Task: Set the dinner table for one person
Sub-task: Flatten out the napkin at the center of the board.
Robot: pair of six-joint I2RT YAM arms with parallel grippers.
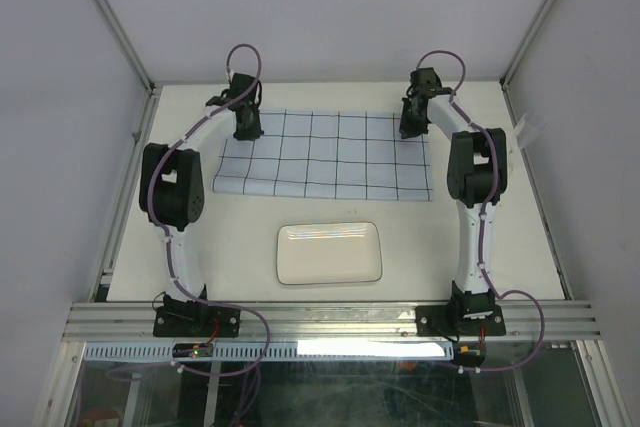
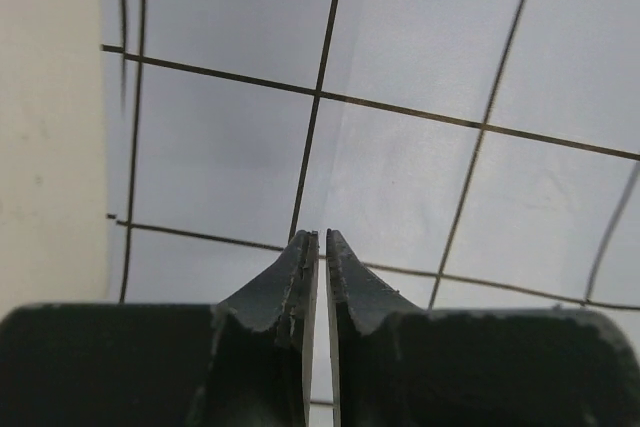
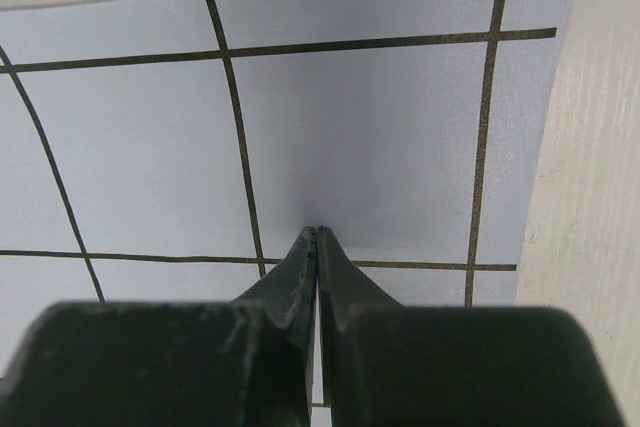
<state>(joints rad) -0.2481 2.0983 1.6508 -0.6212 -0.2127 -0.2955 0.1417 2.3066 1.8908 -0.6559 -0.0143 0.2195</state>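
The cream-white dinner table [image 1: 250,237] carries a pale-blue cloth [image 1: 325,155] with dark grid lines, spread flat at the far middle. A white rectangular plate [image 1: 329,253] lies on the table in front of the cloth. My left gripper [image 1: 247,130] is raised above the cloth's far left corner. In the left wrist view its jaws [image 2: 321,237] stand almost closed, holding nothing, and a faint crease runs away from the tips. My right gripper [image 1: 410,127] is down at the far right corner. It is shut [image 3: 319,231] with its tips in the cloth [image 3: 350,117].
Aluminium rails [image 1: 330,319] run along the near edge by the arm bases. Grey walls enclose the table on the left, right and far sides. Bare table shows beside the cloth's right edge [image 3: 590,197] and left edge [image 2: 50,147].
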